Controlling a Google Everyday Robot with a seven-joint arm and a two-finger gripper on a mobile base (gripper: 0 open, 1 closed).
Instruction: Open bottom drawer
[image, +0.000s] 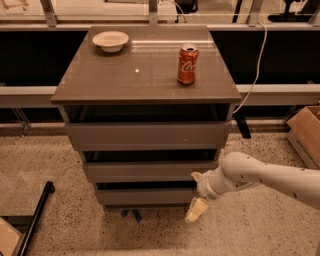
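Your three-drawer table (145, 80) fills the middle of the frame. The bottom drawer (145, 196) is its lowest front, just above the floor. At that drawer's right end your claw (196, 194) is spread apart, grasping nothing. A red can (187, 64) and a bowl (110, 40) stand on top.

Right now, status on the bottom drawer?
Gripper open, at right end of bottom drawer; contact unclear. Drawer looks shut. Nothing in front of it.
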